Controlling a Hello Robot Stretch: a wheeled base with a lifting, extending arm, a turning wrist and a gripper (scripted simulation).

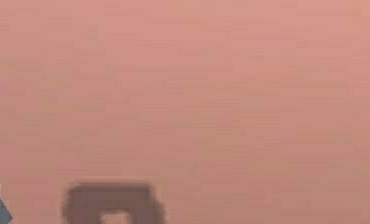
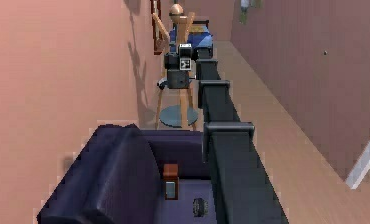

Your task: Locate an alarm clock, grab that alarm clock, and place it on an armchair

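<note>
A dark navy armchair (image 2: 113, 175) stands at the arm side view's lower left. On its seat stands a small upright brown and dark box (image 2: 170, 183), too small to name. A small dark round thing (image 2: 198, 207) lies near it, next to the arm. The arm (image 2: 228, 140) runs as a dark bar from the bottom edge up the picture. The gripper (image 2: 174, 72) is at the arm's far end, left of the white marked squares (image 2: 183, 58). A wooden stand is at or behind the gripper, so I cannot tell whether it holds anything.
A plain pink wall (image 1: 193, 90) is close ahead in the forward view. In the arm side view, a wooden stand with a round grey base (image 2: 179, 116) sits beyond the armchair. A wooden figure (image 2: 177, 14) and something blue (image 2: 200, 40) lie farther out. Bare floor (image 2: 283, 130) runs along the right.
</note>
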